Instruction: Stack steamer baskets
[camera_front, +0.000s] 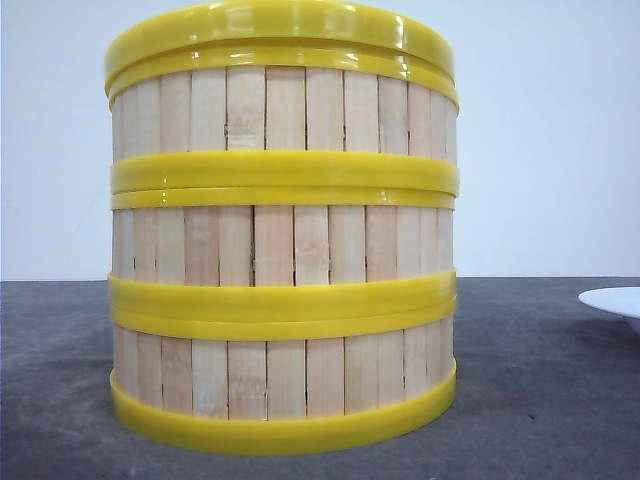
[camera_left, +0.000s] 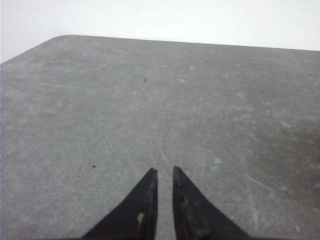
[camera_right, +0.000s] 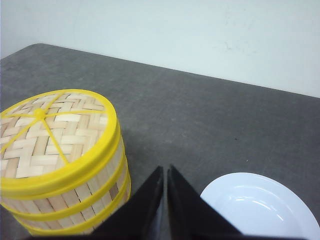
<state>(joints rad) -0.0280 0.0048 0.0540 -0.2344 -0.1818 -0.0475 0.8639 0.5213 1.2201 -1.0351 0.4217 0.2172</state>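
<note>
Three steamer baskets stand stacked in one column close to the front camera: top (camera_front: 285, 105), middle (camera_front: 285, 242), bottom (camera_front: 285, 375). A flat yellow-rimmed lid (camera_front: 280, 22) caps the column. The right wrist view shows the same stack (camera_right: 82, 197) with the woven lid (camera_right: 50, 127) on top. My right gripper (camera_right: 165, 168) hovers beside the stack, between it and the plate, shut and holding nothing. Over bare grey table, my left gripper (camera_left: 164, 170) is shut with only a thin slit between its fingers, with no basket in its view. Neither gripper shows in the front view.
A white plate (camera_right: 260, 205) lies on the dark grey table (camera_right: 200, 115) to the right of the stack, its edge showing in the front view (camera_front: 615, 302). A pale wall stands behind the table. The table's rounded far corner (camera_left: 60, 40) is in the left wrist view.
</note>
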